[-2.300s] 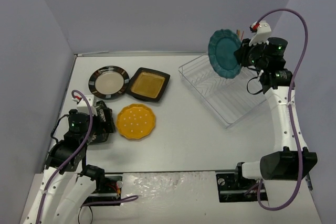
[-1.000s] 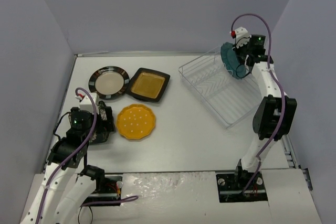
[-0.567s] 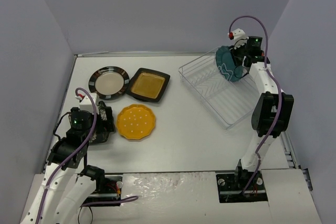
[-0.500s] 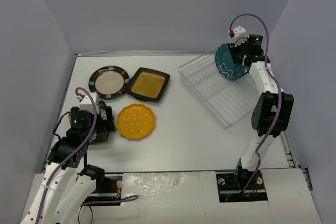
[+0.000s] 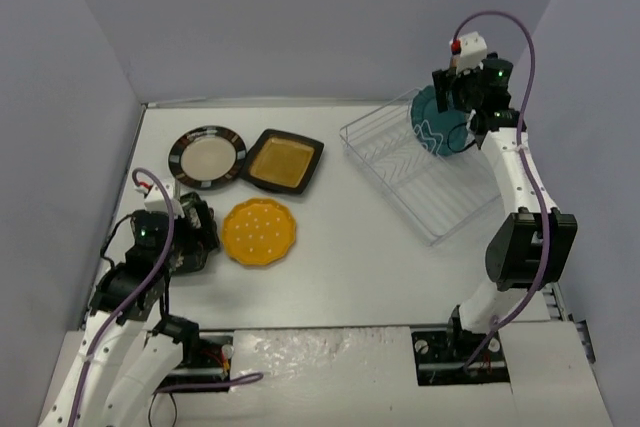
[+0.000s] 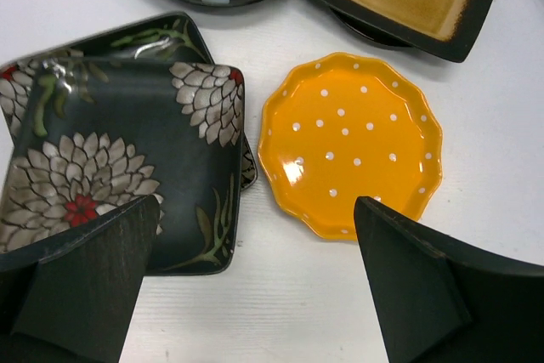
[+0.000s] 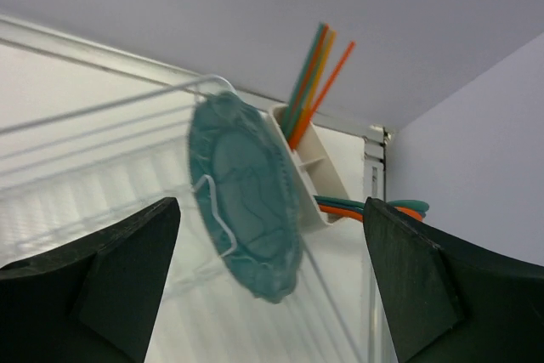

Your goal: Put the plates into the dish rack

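A teal scalloped plate (image 5: 434,128) stands on edge in the white wire dish rack (image 5: 400,172), leaning on the white caddy (image 7: 308,178); it also shows in the right wrist view (image 7: 246,210). My right gripper (image 5: 453,110) is open above and in front of it, jaws wide either side (image 7: 270,244), not touching. Two black floral square plates (image 6: 119,150) lie stacked at the table's left. My left gripper (image 5: 193,237) is open and empty just above their near right corner (image 6: 255,286). A round striped-rim plate (image 5: 207,157) and a black square amber-centred plate (image 5: 281,160) lie at the back.
An orange scalloped plate with white dots (image 5: 258,232) lies right of the floral plates, also in the left wrist view (image 6: 350,142). Coloured straws (image 7: 313,82) stand in the caddy. Grey walls close in the table on three sides.
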Robot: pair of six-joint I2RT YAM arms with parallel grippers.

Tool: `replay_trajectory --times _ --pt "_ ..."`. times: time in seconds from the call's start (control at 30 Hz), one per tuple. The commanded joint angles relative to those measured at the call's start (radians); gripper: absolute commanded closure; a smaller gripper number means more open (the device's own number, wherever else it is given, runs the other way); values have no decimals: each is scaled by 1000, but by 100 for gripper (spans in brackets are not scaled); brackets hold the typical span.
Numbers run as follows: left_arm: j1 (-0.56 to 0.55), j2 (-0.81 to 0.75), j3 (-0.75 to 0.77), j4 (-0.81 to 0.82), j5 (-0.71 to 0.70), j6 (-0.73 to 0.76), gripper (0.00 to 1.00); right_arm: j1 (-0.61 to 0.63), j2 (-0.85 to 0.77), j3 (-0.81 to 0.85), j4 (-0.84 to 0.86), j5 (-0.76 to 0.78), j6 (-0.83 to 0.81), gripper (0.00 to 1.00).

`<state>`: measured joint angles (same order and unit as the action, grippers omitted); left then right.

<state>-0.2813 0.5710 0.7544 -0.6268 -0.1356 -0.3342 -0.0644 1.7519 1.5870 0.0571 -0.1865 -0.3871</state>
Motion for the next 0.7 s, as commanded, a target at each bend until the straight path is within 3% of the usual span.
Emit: replay_trajectory --times 0.0,0.33,0.67 --pt "-2 61 54 -30 -19 -260 3 160 -254 -96 81 93 176 11" --pt "-43 290 -12 -45 72 -588 4 614 -456 -473 139 108 509 3" --pt "-169 397 -44 -22 -61 -812 18 752 -491 -659 245 77 660 2"
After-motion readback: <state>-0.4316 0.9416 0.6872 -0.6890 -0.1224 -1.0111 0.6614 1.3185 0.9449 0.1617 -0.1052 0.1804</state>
